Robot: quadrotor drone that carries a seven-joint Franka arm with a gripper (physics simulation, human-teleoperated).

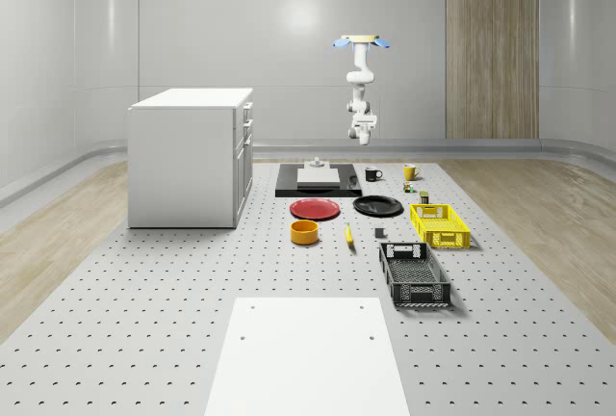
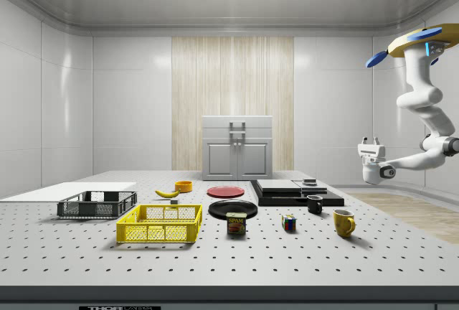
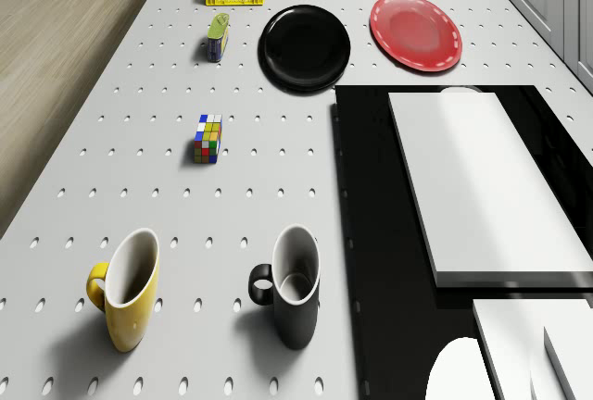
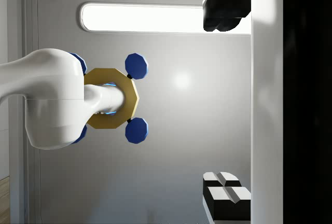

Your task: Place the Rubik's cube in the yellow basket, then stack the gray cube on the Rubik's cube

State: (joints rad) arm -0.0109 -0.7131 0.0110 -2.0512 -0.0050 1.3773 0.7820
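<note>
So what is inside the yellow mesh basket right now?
The yellow mesh basket looks empty through its walls in the side view. The multicoloured Rubik's cube sits on the table, apart from it. The floor behind the near wall is partly screened.

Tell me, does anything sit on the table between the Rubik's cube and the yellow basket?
Yes. A Spam can stands between the Rubik's cube and the yellow basket, seen in the side view and the drone view. It is low, so carrying the cube above it should probably clear it. The gripper hangs high beyond the mugs.
</note>
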